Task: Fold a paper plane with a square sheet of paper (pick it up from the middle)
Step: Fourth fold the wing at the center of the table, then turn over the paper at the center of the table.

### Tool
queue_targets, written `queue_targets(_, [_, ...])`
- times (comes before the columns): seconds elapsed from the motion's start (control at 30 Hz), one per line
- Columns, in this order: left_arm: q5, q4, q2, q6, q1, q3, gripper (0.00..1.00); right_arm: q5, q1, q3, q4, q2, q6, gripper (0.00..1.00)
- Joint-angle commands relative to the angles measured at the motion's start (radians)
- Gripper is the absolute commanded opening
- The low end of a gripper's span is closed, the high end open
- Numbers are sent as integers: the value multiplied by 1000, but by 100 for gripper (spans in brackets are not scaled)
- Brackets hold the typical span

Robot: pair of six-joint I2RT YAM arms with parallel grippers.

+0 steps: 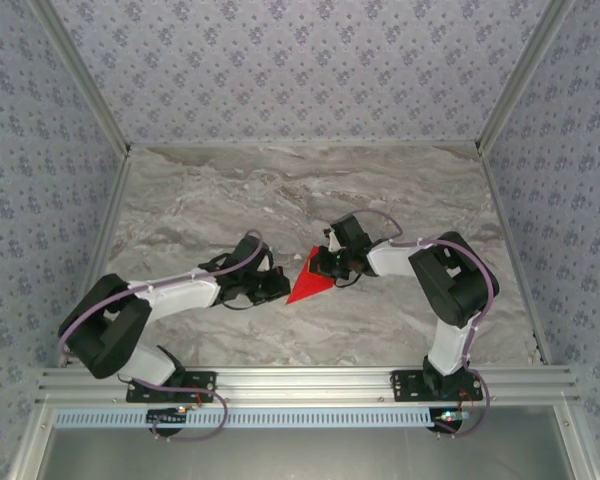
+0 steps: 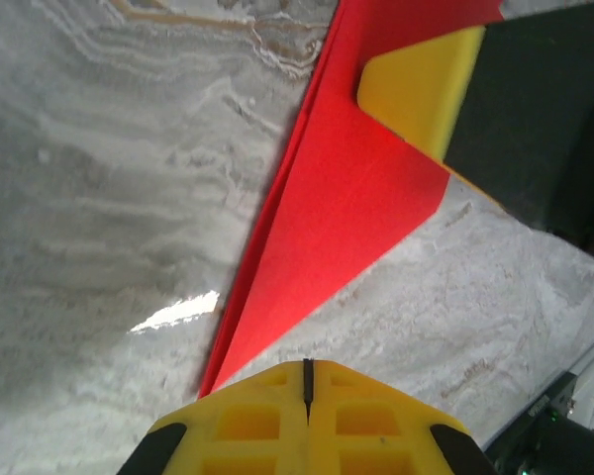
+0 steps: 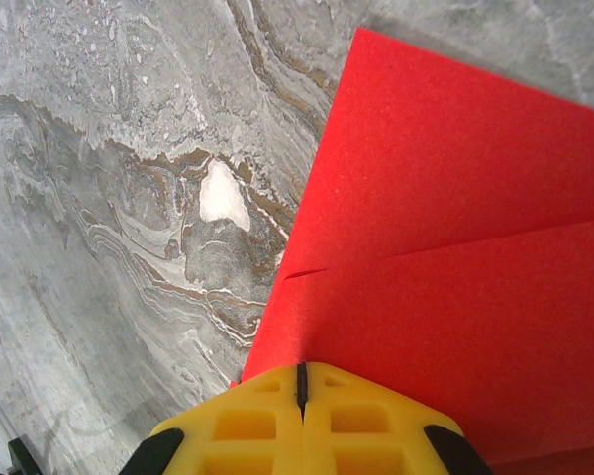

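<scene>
Left wrist: left pincer closed, tips just off the paper plane; right pincer closed too.

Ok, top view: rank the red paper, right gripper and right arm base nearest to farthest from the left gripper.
1. red paper, at the left gripper tips.
2. right gripper, across the paper, upper right.
3. right arm base, lower right.

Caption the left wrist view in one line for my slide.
Left hand, shut, at the pointed end of the folded red paper; the right arm's yellow finger sits over it.
</scene>
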Motion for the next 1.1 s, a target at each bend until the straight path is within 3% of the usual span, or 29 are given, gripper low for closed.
queue_targets(0.0, [-6,34,68,5,3,30,0,98,-9,-29,-151,70,-23,0])
queue_targets(0.27, [18,38,142,2,-5,18,0,95,-9,-24,-152,63,-22,0])
queue_targets(0.53, [-52,-89,132,28,-6,-5,0,58,-8,16,-167,-3,-68,0])
queue_targets(0.77, [-50,-90,143,35,-11,1,0,-56,65,-9,-20,-64,-85,0])
queue_targets(1.07, [-43,-82,142,33,-14,3,0,-60,111,-66,58,-22,-35,0])
